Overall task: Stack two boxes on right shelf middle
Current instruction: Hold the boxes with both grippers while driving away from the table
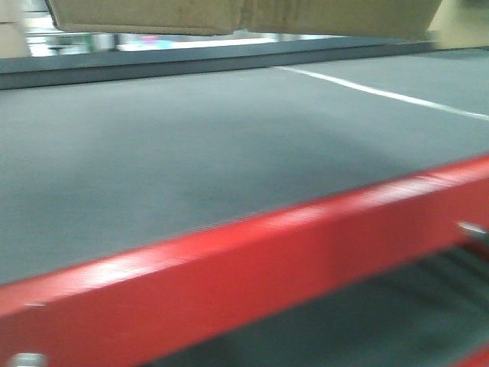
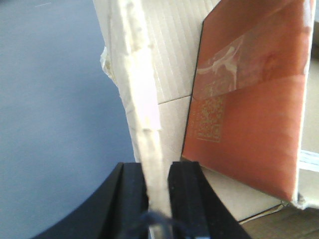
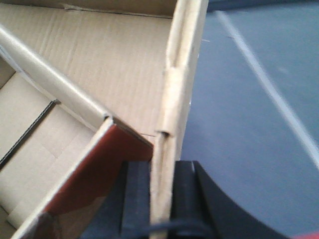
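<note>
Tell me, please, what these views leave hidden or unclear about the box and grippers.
- Front view: box cut off by top edge; only a blurred strip shows.
- Left wrist view: left gripper, shut on the box wall, cut off by bottom edge.
- Right wrist view: right gripper likewise; a flap hides part of the box interior.
- Shelf: only partly in view.

Black ribbed fingers (image 2: 185, 191), thin dark cable (image 2: 158, 217)

Front view: table (image 1: 191, 153) fills it, rail (image 1: 267, 260) across the near edge, lower level (image 1: 367, 321) under the rail. line (image 1: 382, 93) lies on the top, far right. box (image 1: 229, 15) is held up close, across the top of the view.
Left wrist: left gripper (image 2: 158, 179) pinches a box wall, table to its left, flap (image 2: 249, 109) to its right.
Right wrist: right gripper (image 3: 162, 184) pinches a box wall, box inside to its left, table to its right.
</note>
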You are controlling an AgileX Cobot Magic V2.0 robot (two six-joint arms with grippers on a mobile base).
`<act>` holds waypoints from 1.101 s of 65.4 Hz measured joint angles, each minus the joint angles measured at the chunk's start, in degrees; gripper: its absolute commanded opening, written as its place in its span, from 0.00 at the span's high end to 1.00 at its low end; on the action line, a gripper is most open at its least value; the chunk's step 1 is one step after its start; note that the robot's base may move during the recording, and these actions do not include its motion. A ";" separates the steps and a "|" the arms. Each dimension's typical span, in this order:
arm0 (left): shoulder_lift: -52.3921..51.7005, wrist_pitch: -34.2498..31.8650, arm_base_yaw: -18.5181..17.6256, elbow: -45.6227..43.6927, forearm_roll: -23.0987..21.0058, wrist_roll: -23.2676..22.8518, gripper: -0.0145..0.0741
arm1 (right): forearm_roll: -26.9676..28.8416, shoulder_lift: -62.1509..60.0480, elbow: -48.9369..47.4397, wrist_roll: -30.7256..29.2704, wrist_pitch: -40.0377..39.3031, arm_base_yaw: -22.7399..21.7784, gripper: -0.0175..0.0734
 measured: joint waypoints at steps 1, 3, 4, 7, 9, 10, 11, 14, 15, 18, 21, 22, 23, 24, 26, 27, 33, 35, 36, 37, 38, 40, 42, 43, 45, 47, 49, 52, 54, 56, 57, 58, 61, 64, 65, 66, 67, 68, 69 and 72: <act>0.00 0.00 0.00 0.00 0.00 0.00 0.96 | 0.00 0.00 0.00 0.00 0.00 0.00 0.98; 0.00 0.00 0.00 0.00 0.00 0.00 0.96 | 0.00 0.00 0.00 0.00 0.00 0.00 0.98; 0.00 0.00 0.00 0.00 0.00 0.00 0.96 | 0.00 0.00 0.00 0.00 0.00 0.00 0.98; 0.00 0.00 0.00 0.00 0.00 0.00 0.96 | 0.00 0.00 0.00 0.00 0.00 0.00 0.98; 0.00 0.00 0.00 0.00 0.00 0.00 0.96 | 0.00 0.00 0.00 0.00 0.00 0.00 0.98; 0.00 0.00 0.00 0.00 0.00 0.00 0.96 | 0.00 0.00 0.00 0.00 0.00 0.00 0.98; 0.00 0.00 0.00 0.00 0.00 0.00 0.96 | 0.00 0.00 0.00 0.00 0.00 0.00 0.98; 0.00 0.00 0.00 0.00 0.00 0.00 0.96 | 0.00 0.00 0.00 0.00 0.00 0.00 0.98; 0.00 0.00 0.00 0.00 0.00 0.00 0.96 | 0.00 0.00 0.00 0.00 0.00 0.00 0.98; 0.00 0.00 0.00 0.00 0.00 0.00 0.96 | 0.00 0.00 0.00 0.00 0.00 0.00 0.98; 0.00 0.00 0.00 0.00 0.00 0.00 0.96 | 0.00 0.00 0.00 0.00 0.00 0.00 0.98; 0.00 0.00 0.00 0.00 0.00 0.00 0.96 | 0.00 0.00 0.00 0.00 0.00 0.00 0.98; 0.00 0.00 0.00 0.00 0.00 0.00 0.96 | 0.00 0.00 0.00 0.00 0.00 0.00 0.98; 0.00 0.00 0.00 0.00 0.00 0.00 0.96 | 0.00 0.00 0.00 0.00 0.00 0.00 0.98; 0.00 0.00 0.00 0.00 0.00 0.00 0.96 | 0.00 0.00 0.00 0.00 0.00 0.00 0.98; 0.00 0.00 0.00 0.00 0.00 0.00 0.96 | 0.00 0.00 0.00 0.00 0.00 0.00 0.98; 0.00 0.00 0.00 0.00 0.00 0.00 0.96 | 0.00 0.00 0.00 0.00 0.00 0.00 0.98; 0.00 0.00 0.00 0.00 0.00 0.00 0.96 | 0.00 0.00 0.00 0.00 0.00 0.00 0.98; 0.00 0.00 0.00 0.00 0.00 0.00 0.96 | 0.00 0.00 0.00 0.00 0.00 0.00 0.98; 0.00 0.00 0.00 0.00 0.00 0.00 0.96 | 0.00 0.00 0.00 0.00 0.00 0.00 0.98; 0.00 0.00 0.00 0.00 0.00 0.00 0.96 | 0.00 0.00 0.00 0.00 0.00 0.00 0.98; 0.00 0.00 0.00 0.00 0.00 0.00 0.96 | 0.00 0.00 0.00 0.00 0.00 0.00 0.98; 0.00 0.00 0.00 0.00 0.00 0.00 0.96 | 0.00 0.00 0.00 0.00 0.00 0.00 0.98; 0.00 0.00 0.00 0.00 0.00 0.00 0.96 | 0.00 0.00 0.00 0.00 0.00 0.00 0.98; 0.00 0.00 0.00 0.00 0.00 0.00 0.96 | 0.00 0.00 0.00 0.00 0.00 0.00 0.98; 0.00 0.00 0.00 0.00 0.00 0.00 0.96 | 0.00 0.00 0.00 0.00 0.00 0.00 0.98; 0.00 0.00 0.00 0.00 0.00 0.00 0.96 | 0.00 0.00 0.00 0.00 0.00 0.00 0.98; 0.00 0.00 0.00 0.00 0.00 0.00 0.96 | 0.00 0.00 0.00 0.00 0.00 0.00 0.98; 0.00 0.00 0.00 0.00 0.00 0.00 0.96 | 0.00 0.00 0.00 0.00 0.00 0.00 0.98; 0.00 0.00 0.00 0.00 0.00 0.00 0.96 | 0.00 0.00 0.00 0.00 0.00 0.00 0.98; 0.00 0.00 0.00 0.00 0.00 0.00 0.96 | 0.00 0.00 0.00 0.00 0.00 0.00 0.98; 0.00 0.00 0.00 0.00 0.00 0.00 0.96 | 0.00 0.00 0.00 0.00 0.00 0.00 0.98; 0.00 0.00 0.00 0.00 0.00 0.00 0.96 | 0.00 0.00 0.00 0.00 0.00 0.00 0.98; 0.00 0.00 0.00 0.00 0.00 0.00 0.96 | 0.00 0.00 0.00 0.00 0.00 0.00 0.98; 0.00 0.00 0.00 0.00 0.00 0.00 0.96 | 0.00 0.00 0.00 0.00 0.00 0.00 0.98; 0.00 0.00 0.00 0.00 0.00 0.00 0.96 | 0.00 0.00 0.00 0.00 0.00 0.00 0.98; 0.00 0.00 0.00 0.00 0.00 0.00 0.96 | 0.00 0.00 0.00 0.00 0.00 0.00 0.98; 0.00 0.00 0.00 0.00 0.00 0.00 0.96 | 0.00 0.00 0.00 0.00 0.00 0.00 0.98; 0.00 0.00 0.00 0.00 0.00 0.00 0.96 | 0.00 0.00 0.00 0.00 0.00 0.00 0.98; 0.00 0.00 0.00 0.10 0.00 0.00 0.96 | 0.00 0.00 0.00 0.00 0.00 0.00 0.98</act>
